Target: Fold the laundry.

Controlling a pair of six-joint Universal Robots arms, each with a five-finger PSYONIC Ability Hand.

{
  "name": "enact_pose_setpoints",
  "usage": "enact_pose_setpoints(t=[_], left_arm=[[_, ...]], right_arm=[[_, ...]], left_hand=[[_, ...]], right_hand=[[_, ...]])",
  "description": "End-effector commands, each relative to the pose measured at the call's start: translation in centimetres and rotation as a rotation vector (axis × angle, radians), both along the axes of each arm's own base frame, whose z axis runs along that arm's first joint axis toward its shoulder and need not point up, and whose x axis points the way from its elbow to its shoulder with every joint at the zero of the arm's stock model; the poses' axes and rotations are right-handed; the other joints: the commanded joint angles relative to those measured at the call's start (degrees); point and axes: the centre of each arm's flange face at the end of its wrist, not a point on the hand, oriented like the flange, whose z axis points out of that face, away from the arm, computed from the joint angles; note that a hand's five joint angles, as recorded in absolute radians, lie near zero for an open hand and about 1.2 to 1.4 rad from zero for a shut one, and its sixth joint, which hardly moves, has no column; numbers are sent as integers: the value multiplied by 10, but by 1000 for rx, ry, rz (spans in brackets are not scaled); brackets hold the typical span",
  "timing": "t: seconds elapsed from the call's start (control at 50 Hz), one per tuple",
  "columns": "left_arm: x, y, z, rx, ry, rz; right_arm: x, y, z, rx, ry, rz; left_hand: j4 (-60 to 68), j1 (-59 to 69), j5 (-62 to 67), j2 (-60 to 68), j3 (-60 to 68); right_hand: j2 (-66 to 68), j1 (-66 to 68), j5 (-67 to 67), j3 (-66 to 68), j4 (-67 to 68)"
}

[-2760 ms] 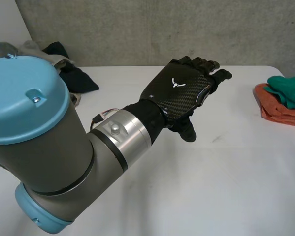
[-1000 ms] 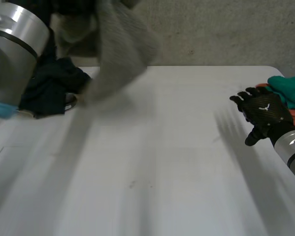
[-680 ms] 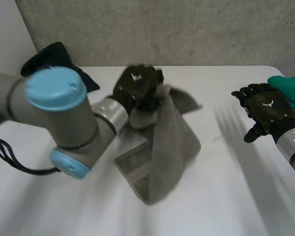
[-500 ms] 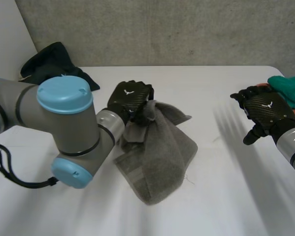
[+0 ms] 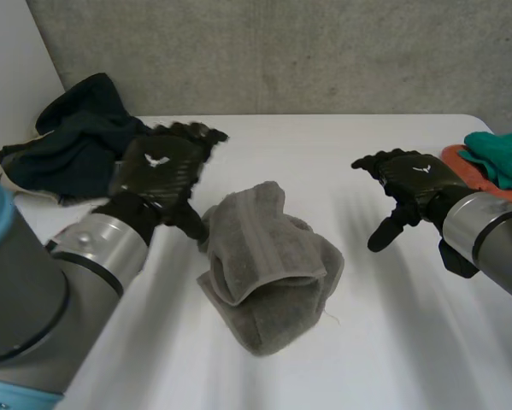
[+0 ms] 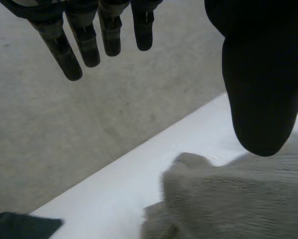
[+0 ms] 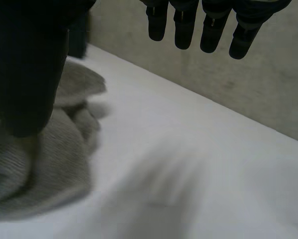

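White desk (image 5: 324, 158), concrete wall behind. Crumpled grey towel (image 5: 268, 265) heaped near middle, top layer rolled over itself. Dark garment pile (image 5: 72, 141) at far left corner. Orange cloth (image 5: 473, 175) at right edge, teal cloth (image 5: 499, 158) bunched on it. Three heaps well apart.

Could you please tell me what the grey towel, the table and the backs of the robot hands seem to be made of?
Grey towel: probably cotton terry, matte; ribbed bands and fuzzy pile show. Table: smooth, white, perhaps laminate or plastic. Left robot hand and right robot hand: glossy black woven pattern on the backs, likely carbon fibre.
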Motion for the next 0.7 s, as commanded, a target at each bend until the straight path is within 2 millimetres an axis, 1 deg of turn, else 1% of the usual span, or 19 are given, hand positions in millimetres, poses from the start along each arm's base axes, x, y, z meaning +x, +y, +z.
enact_pose_setpoints(t=[0.02, 0.08, 0.1, 0.14, 0.16, 0.22, 0.24, 0.28, 0.3, 0.36, 0.42, 0.44, 0.46, 0.48, 0.54, 0.56, 0.62, 0.64, 0.7], left_arm=[[-61, 45, -29, 26, -83, -216], [-75, 50, -42, 33, -118, -245], [-80, 48, -51, 39, -144, -238], [-83, 44, -59, 42, -168, -215], [-87, 40, -67, 37, -191, -188], [-91, 33, -76, 24, -225, -138], [-91, 29, -81, 10, -249, -94], [-90, 26, -83, -4, -266, -60], [-90, 23, -85, -20, -280, -33], [-92, 20, -87, -50, -285, -22], [-93, 19, -88, -83, -283, -22], [-93, 20, -88, -87, -280, -21], [-92, 20, -88, -89, -278, -19], [-91, 20, -88, -92, -269, -18], [-89, 21, -81, -115, -242, -14], [-88, 23, -66, -145, -205, -9], [-82, 24, -43, -186, -150, 3], [-78, 24, -28, -208, -123, 14], [-71, 22, -9, -236, -88, 31]], right_arm=[[-12, -10, -25, -10, 153, -87], [-13, -8, -33, -3, 172, -78], [-13, -7, -35, 0, 173, -77], [-13, -6, -41, -3, 171, -76], [-13, -7, -43, -5, 170, -76], [-13, -6, -49, -12, 168, -70], [-13, -5, -51, -12, 167, -68], [-15, -5, -53, -10, 171, -70], [-15, -5, -54, -9, 174, -69], [-15, -4, -60, 4, 190, -63], [-14, -3, -63, 10, 196, -54], [-14, -3, -63, 11, 196, -51], [-13, -1, -65, 17, 196, -43], [-12, -1, -66, 20, 196, -41], [-11, -1, -67, 24, 193, -33], [-11, -1, -67, 25, 191, -31], [-8, -4, -65, 16, 164, -15], [-7, -5, -66, 17, 156, -10], [0, -8, -68, 27, 117, 22]], left_hand=[[52, 59, 57, 51, 53], [65, 72, 71, 65, 67], [65, 72, 71, 65, 67], [70, 77, 76, 70, 72], [79, 86, 84, 78, 80], [97, 104, 103, 97, 99], [117, 124, 123, 117, 119], [134, 141, 140, 134, 136], [163, 170, 168, 162, 164], [203, 210, 208, 203, 205], [336, 343, 341, 335, 337], [406, 413, 411, 406, 408], [445, 452, 450, 445, 447], [525, 532, 531, 525, 527], [627, 634, 632, 627, 628], [660, 667, 666, 660, 662], [661, 667, 666, 660, 662], [661, 667, 666, 660, 662], [661, 667, 666, 660, 662]], right_hand=[[-23, -33, -25, -19, -22], [-23, -33, -25, -19, -22], [-23, -33, -25, -19, -22], [-23, -33, -25, -19, -22], [-23, -33, -25, -19, -22], [-23, -33, -25, -19, -22], [-23, -33, -25, -19, -22], [-23, -33, -25, -19, -22], [-23, -33, -25, -19, -22], [-23, -33, -25, -19, -22], [-23, -33, -25, -19, -22], [-23, -33, -25, -19, -22], [-23, -33, -25, -19, -22], [-23, -33, -25, -19, -22], [-23, -33, -25, -19, -22], [-23, -33, -25, -19, -22], [-23, -33, -25, -19, -22], [-23, -33, -25, -19, -22], [-23, -33, -25, -19, -22]])
